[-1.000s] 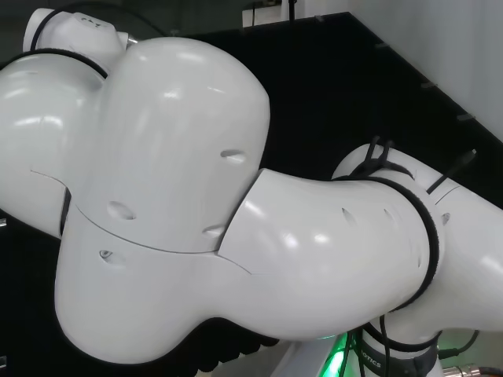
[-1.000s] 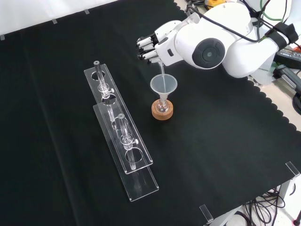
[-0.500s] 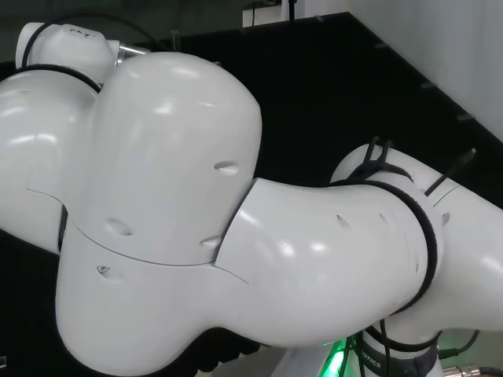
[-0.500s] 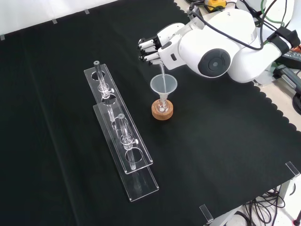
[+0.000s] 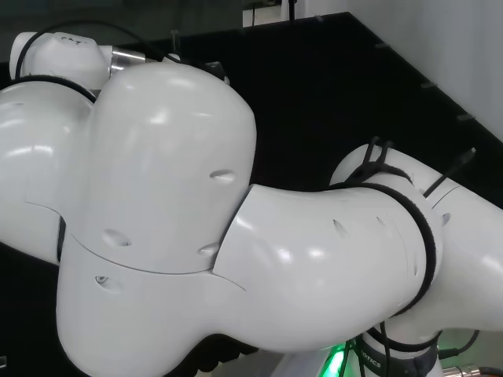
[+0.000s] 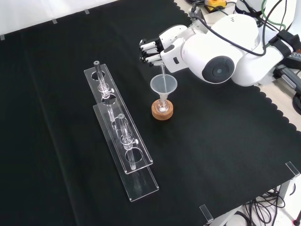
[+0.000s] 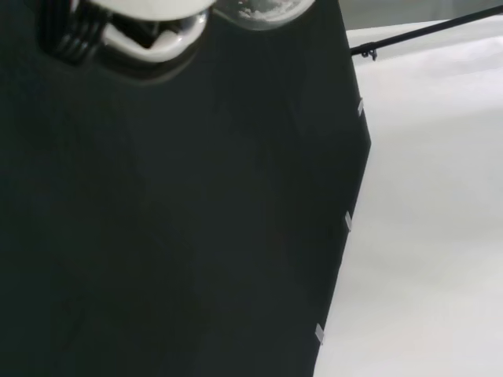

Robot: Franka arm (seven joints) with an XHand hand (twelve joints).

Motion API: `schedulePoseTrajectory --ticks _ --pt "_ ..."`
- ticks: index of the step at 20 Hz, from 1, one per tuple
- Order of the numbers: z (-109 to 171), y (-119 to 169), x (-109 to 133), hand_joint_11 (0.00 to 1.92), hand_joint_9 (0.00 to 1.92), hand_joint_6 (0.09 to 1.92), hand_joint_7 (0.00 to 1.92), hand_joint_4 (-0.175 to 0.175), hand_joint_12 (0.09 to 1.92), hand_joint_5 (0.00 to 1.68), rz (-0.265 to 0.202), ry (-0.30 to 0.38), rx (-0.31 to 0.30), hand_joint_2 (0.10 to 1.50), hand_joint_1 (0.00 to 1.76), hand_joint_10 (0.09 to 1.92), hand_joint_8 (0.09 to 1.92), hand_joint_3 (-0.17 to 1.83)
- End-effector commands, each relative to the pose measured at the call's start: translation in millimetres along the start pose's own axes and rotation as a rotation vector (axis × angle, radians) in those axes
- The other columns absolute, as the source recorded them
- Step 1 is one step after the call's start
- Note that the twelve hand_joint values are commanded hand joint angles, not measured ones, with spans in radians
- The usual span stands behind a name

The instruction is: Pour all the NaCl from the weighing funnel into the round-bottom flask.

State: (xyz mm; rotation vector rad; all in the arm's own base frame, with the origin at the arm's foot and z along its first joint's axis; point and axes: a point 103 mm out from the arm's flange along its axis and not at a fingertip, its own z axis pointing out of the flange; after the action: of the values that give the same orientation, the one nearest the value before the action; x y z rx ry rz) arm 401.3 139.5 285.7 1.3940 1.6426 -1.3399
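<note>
In the front view, two clear racks (image 6: 123, 141) are seen nearest on the bench (image 6: 56, 179). Beyond, a round-bottom flask (image 6: 162, 107) sits on a cork stand (image 6: 162, 112), topped by a funnel (image 6: 163, 86). Above, the weighing funnel (image 6: 162, 70) is gripped by the hand's (image 6: 157, 47) curled fingers, tip lowered into the funnel.

Clear weighing funnel (image 6: 162, 71) is tilting stem-down into wide funnel (image 6: 163, 85) atop round-bottom flask (image 6: 162, 107), sitting upright on cork ring (image 6: 162, 111), nearer cloth's far-right edge in front view.
</note>
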Motion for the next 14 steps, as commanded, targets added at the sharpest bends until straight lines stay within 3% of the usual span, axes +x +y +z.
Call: schedulePoseTrajectory --ticks 1,14 --pt "-5.1 -0.5 0.5 0.63 0.83 0.97 0.55 0.175 1.2 1.12 0.005 -0.024 0.001 0.69 1.08 0.44 0.65 0.73" --pt "-9.9 3.8 1.7 0.63 0.82 0.97 0.55 0.175 1.2 1.12 0.015 -0.103 0.024 0.69 1.08 0.44 0.65 0.73"
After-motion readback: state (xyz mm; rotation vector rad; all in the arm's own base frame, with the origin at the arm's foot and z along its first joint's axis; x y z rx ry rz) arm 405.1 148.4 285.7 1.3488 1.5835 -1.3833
